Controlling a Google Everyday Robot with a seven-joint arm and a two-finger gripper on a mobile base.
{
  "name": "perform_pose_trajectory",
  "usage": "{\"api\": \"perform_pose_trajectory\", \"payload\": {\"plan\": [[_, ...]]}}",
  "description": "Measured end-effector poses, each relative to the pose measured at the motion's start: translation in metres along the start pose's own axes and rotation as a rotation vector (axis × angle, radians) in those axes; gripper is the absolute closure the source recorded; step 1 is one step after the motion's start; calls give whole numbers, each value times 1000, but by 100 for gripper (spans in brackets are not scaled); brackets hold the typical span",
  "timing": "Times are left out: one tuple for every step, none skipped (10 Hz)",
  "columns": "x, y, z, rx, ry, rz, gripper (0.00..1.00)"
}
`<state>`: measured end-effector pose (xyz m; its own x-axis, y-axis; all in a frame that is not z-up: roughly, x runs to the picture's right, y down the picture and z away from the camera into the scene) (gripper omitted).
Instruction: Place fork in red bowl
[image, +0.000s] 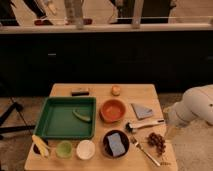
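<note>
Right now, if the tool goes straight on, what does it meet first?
The tool points down beside the right edge of the table: probably that edge, or the floor just past it. Depth unclear.

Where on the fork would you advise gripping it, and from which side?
I'd grip mid-handle from above, jaws across its width: the fork lies flat and diagonal near the table's front right corner, with grapes close beside it. The end effector hangs open by the table's right edge.
</note>
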<state>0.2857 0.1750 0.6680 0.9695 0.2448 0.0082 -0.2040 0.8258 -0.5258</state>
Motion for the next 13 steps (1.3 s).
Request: {"api": "perform_pose_trajectory", "payload": {"plan": [[-7,4,4,-6,-4,-12,20],[-23,9,11,-18,-5,-38,20],[-34,11,16,-26,-5,-57,20],[-45,13,24,-36,1,-84,20],[-53,14,34,-49,14,-108,20],[-57,16,43,-63,26,-125,20],[-59,17,44,-66,25,-127,20],[-57,17,44,-66,28,-127,20],[-55,17,44,-65,29,-123,20],[-56,17,44,-65,28,-123,20],[-57,17,44,-66,27,-126,20],[-56,17,45,-66,27,-124,20],[-56,17,45,-66,27,-124,20]]}}
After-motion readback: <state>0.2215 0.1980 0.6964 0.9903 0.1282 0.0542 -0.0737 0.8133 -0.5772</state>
